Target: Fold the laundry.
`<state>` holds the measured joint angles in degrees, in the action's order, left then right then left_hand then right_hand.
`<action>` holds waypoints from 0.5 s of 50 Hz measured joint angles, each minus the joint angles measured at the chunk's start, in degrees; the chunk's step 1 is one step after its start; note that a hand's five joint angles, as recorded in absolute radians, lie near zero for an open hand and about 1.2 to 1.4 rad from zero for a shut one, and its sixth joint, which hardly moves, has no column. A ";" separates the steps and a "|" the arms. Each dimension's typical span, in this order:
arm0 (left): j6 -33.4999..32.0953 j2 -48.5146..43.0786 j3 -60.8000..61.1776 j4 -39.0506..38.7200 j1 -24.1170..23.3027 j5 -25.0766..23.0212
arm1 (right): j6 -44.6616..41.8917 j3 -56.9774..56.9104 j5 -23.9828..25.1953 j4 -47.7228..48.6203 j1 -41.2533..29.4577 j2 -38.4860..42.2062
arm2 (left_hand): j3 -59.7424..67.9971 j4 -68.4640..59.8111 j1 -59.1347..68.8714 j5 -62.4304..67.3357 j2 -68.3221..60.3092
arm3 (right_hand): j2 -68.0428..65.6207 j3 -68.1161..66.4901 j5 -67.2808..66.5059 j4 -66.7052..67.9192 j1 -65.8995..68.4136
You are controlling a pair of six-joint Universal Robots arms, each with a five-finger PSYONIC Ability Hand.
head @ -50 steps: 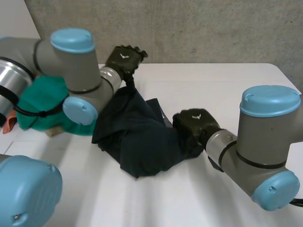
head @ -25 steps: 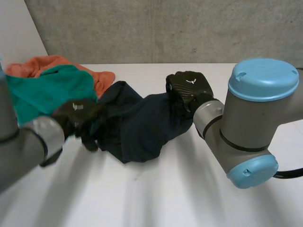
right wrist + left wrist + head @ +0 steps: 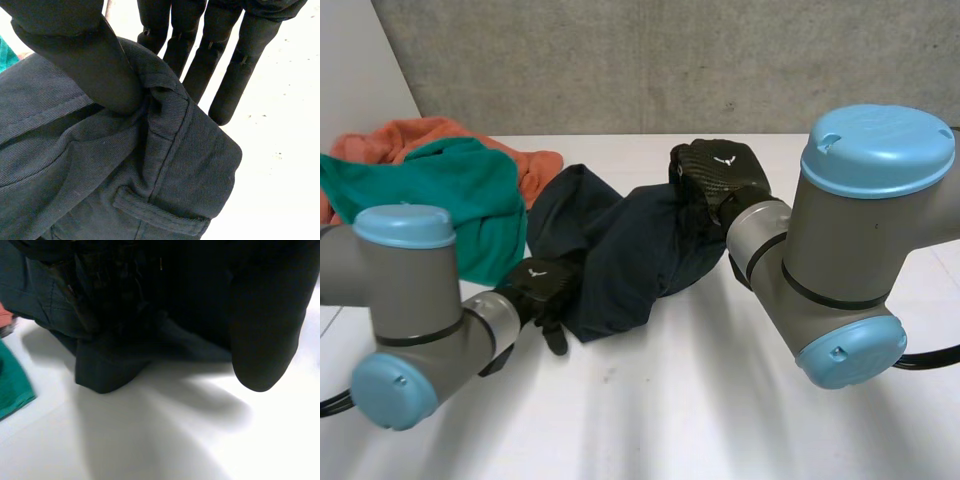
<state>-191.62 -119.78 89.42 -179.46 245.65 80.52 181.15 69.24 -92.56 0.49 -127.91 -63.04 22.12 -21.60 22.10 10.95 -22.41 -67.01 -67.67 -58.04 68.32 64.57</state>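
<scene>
At the upper left of the head view an orange cloth [image 3: 430, 135] lies bunched at the far edge of the table [image 3: 680, 400]. A green cloth [image 3: 455, 200] lies heaped over its near side. Both look like laundry waiting its turn, set out of the way of the piece in hand.

Just right of the green cloth, at centre left, the left hand [image 3: 542, 290] sits at the near left end of the trousers [image 3: 620, 250]. Its arm comes in low from the lower left, with the forearm lying close to the table and the palm turned towards the cloth. In the left wrist view a corner of the dark cloth is bunched under the palm and throws a shadow on the table. Black hand against dark cloth, I cannot tell whether this hand is clamped on the trousers or only resting there.

The trousers run across the middle of the frame in a loose, creased band, from the left hand up to the right hand. They are spread between the two hands, probably to pull them out flat before the first fold.

At upper centre right the right hand [image 3: 720, 175] is on the far right end. The right wrist view shows the thumb [image 3: 100, 65] pressing the waistband against straight fingers [image 3: 220, 65], so it is clamped on the trousers. A belt loop [image 3: 160, 212] shows just beyond the thumb. The right arm reaches in from the right with its hand held nearly level above the table.
</scene>
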 measured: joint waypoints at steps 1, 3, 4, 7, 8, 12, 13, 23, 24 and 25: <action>0.24 -1.13 -1.47 0.19 -0.74 0.27 | 0.17 -0.05 0.00 -0.01 0.13 -0.03 | 0.00 0.00 0.00 0.00 0.00 | 0.00 0.00 0.00 0.00 0.00; 0.82 -2.66 -3.62 0.50 -1.91 0.99 | 0.29 -0.05 0.01 -0.03 0.21 -0.04 | 0.34 -0.41 0.57 1.28 -0.32 | 0.00 0.00 0.00 0.00 0.00; 1.16 -3.31 -4.62 0.65 -2.48 1.47 | 0.31 -0.04 0.01 -0.05 0.24 -0.03 | 1.85 -2.01 2.28 3.31 -1.77 | 0.00 0.00 -0.01 0.00 0.00; 2.29 -5.10 -7.59 0.97 -4.27 3.43 | 0.28 0.03 0.01 -0.11 0.35 0.02 | 9.27 -9.59 10.76 10.64 -8.93 | 0.00 0.00 0.02 0.00 0.00; 2.59 -5.58 -8.47 1.02 -4.81 4.21 | 0.24 0.06 -0.02 -0.15 0.40 0.03 | 19.98 -19.62 21.49 20.33 -19.75 | 0.00 0.00 -0.01 0.00 0.00; 3.55 -7.07 -11.64 1.09 -6.57 8.83 | -0.08 0.14 -0.28 -0.47 1.00 -0.03 | 44.48 -45.45 45.40 45.22 -44.56 | 0.00 0.00 0.00 0.00 0.00; 3.63 -7.12 -11.99 1.12 -6.66 9.54 | -0.18 0.14 -0.34 -0.55 1.20 -0.08 | 44.48 -45.45 45.40 45.22 -44.56 | 0.00 0.00 0.00 0.00 0.00; 2.72 5.45 -14.06 5.54 -2.94 10.01 | -7.20 -0.90 0.39 -3.75 3.44 -3.63 | 45.90 -46.90 45.40 45.49 -46.02 | 0.00 -0.16 0.00 0.01 0.00; 2.41 7.50 -14.34 6.32 -2.43 9.11 | -8.37 -1.07 0.54 -4.25 3.47 -4.17 | 45.90 -46.93 45.40 45.50 -46.02 | 0.00 -0.28 0.00 0.01 0.00; 2.12 9.28 -14.69 7.08 -1.99 8.29 | -9.77 -1.20 0.68 -4.83 3.46 -4.83 | 45.90 -46.93 45.40 45.50 -46.02 | 0.00 -0.28 0.00 0.01 0.00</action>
<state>-189.50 -110.50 74.73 -172.37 243.66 88.81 171.38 68.04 -91.88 -4.34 -124.46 -67.87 68.02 -68.52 67.50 56.45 -68.42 -67.01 -67.95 -58.04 68.33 64.57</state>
